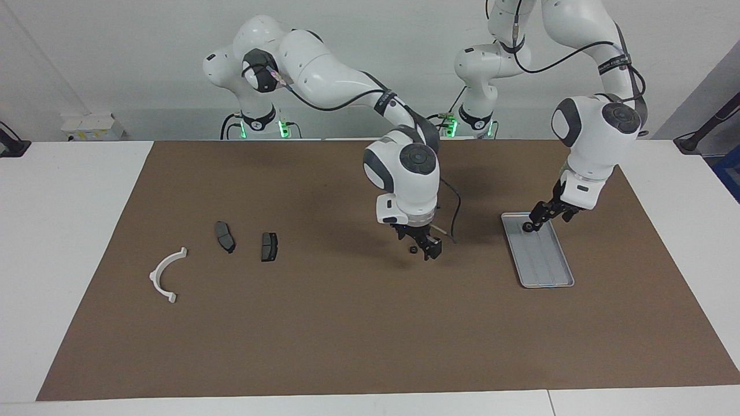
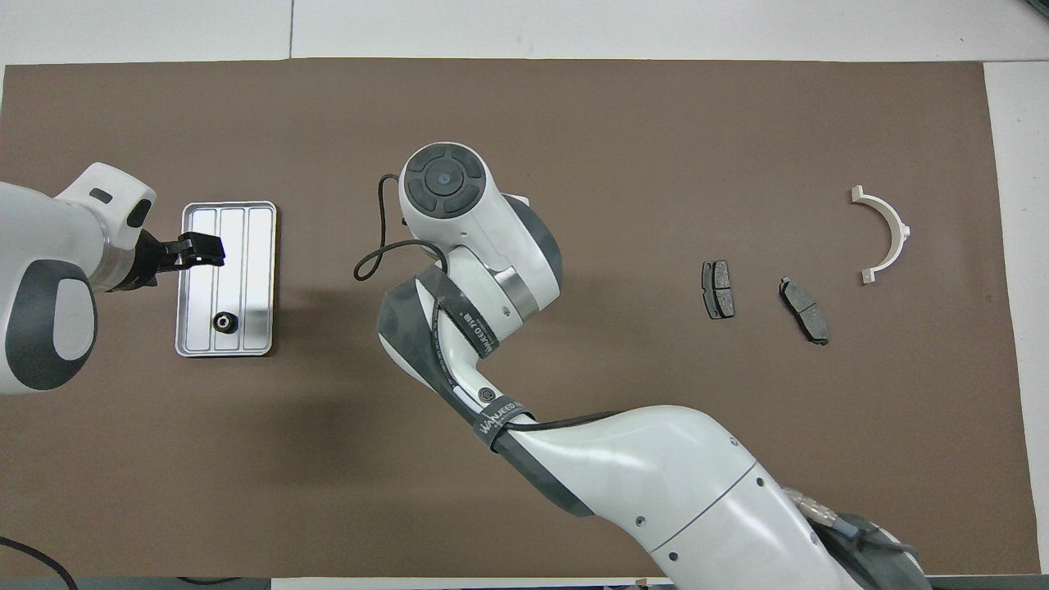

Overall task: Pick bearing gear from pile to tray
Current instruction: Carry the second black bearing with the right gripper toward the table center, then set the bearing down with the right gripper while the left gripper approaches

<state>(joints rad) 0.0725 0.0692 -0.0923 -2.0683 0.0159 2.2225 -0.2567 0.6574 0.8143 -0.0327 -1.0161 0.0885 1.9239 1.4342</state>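
- The right pincer [image 1: 421, 245] is held low over the middle of the table, with its fingers spread apart and nothing gripped.
- A small black round piece [image 1: 413, 249], taken to be a bearing gear, is seen at its fingertips, on or just above the brown mat [image 1: 347, 335]; contact cannot be told.
- The left pincer [image 1: 540, 218] is held open and empty over the tray [image 1: 549, 271], which lies toward the left arm's end of the table.
- One bearing gear [image 2: 224, 322] is already lying in the tray, at the tray's end nearer the robots.
- The rest of the pile is left toward the right arm's end of the table: a white arc [image 1: 155, 276] and two dark pads [image 1: 225, 236] [image 1: 269, 246], each apart from the others.
- The step in hand is judged to be a drop-off at mid-table, from where the piece could be carried on to the tray.
- For the next move, a low, well-centred closing on so small a round part would be called for, since it could easily be rolled aside.
- White lettering is carried on a black strap [image 2: 492, 410] round the right arm; it cannot be read with certainty.
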